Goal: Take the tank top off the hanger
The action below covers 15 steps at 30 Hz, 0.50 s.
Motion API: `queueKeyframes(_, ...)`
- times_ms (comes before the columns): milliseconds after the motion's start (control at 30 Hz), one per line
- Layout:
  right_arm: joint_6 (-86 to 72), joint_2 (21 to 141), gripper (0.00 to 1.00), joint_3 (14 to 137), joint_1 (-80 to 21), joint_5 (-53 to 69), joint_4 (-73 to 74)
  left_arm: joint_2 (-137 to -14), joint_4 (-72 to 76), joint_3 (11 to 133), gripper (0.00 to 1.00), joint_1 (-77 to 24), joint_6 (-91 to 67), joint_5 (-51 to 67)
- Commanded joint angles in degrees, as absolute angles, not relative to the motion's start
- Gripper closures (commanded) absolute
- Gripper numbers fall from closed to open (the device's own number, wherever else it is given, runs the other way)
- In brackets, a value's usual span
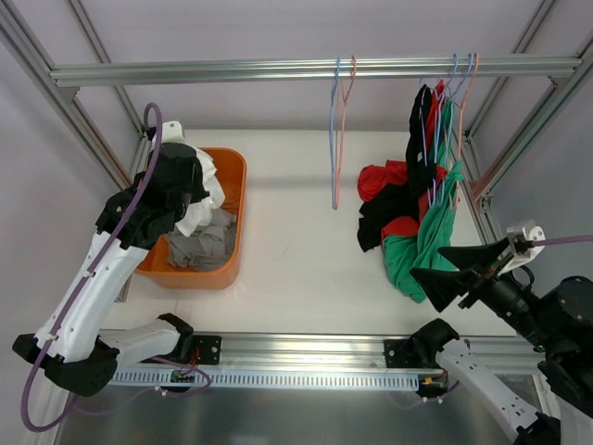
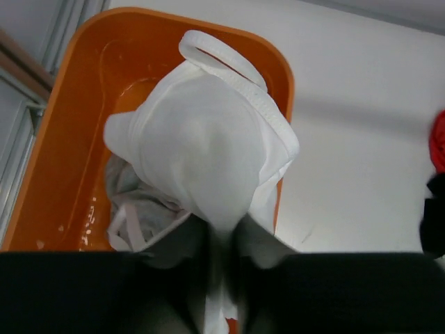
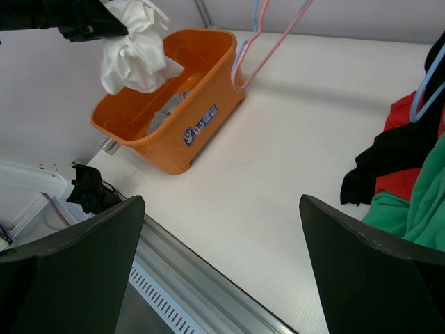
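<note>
One white tank top [image 2: 208,146], pinched by left claw [image 2: 222,240], half hides grey clothes [image 2: 128,189]; right claw [image 3: 222,209] gapes.

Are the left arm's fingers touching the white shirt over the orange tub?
Touching. The left wrist view shows the white shirt pinched between the left fingers, hanging over the orange tub.

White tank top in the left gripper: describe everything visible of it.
The white tank top looks like soft, thin knit fabric with ribbed edging and one strap loop showing. It is on no hanger. Bunched and crumpled, it is pinched in the shut left gripper and hangs over the orange bin, above the grey clothes inside. Whether it touches them cannot be told.
</note>
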<state>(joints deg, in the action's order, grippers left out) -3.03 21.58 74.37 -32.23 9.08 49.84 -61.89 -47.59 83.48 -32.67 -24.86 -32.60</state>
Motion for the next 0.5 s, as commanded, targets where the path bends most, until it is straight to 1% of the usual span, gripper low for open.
queueKeyframes(0, -4.04, 25.21, 0.01, 73.74, -32.26, 3.53, 47.99, -64.51, -49.48, 84.46, 0.77, -26.73, -20.57, -25.16)
queueKeyframes(33, -4.13, 25.92, 0.01, 74.35, -32.34, 2.21, 48.16, -64.86, -49.48, 83.94, 0.54, -25.94, -20.74, -24.88)
queueKeyframes(67, -4.13, 26.71, 0.00, 74.88, -32.26, -0.85, 48.25, -65.12, -49.48, 83.67, 0.19, -25.32, -21.26, -24.87)
queueKeyframes(100, -4.04, 27.68, 0.00, 75.67, -32.26, -3.14, 48.86, -64.95, -49.57, 83.41, 0.03, -25.31, -21.53, -25.13)
queueKeyframes(133, -3.78, 30.21, 0.01, 76.72, -32.26, -4.56, 49.39, -64.69, -49.66, 82.80, 0.01, -25.14, -21.71, -25.57)
queueKeyframes(200, -2.30, 33.47, 0.00, 80.67, -32.26, -7.73, 51.49, -63.20, -50.27, 82.18, 0.01, -24.70, -22.85, -26.45)
queueKeyframes(300, -0.44, 40.85, 0.01, 86.64, -32.26, -7.03, 53.52, -59.34, -51.15, 81.13, 0.01, -24.70, -23.47, -24.97)
queueKeyframes(333, 1.74, 42.70, 0.00, 88.14, -32.34, -7.03, 55.00, -58.02, -51.67, 80.08, 0.01, -24.70, -23.47, -23.74)
queueKeyframes(367, 2.45, 46.54, 0.00, 91.29, -32.26, -8.51, 55.72, -55.14, -51.68, 79.29, 0.01, -24.78, -23.21, -19.99)
queueKeyframes(433, 5.08, 50.08, 0.01, 94.12, -32.26, -11.50, 57.48, -50.48, -51.68, 75.52, 0.01, -24.79, -22.68, -14.71)
queueKeyframes(467, 6.23, 51.66, 0.00, 95.61, -32.26, -14.65, 58.18, -48.71, -51.59, 74.02, 0.01, -24.79, -21.98, -11.89)
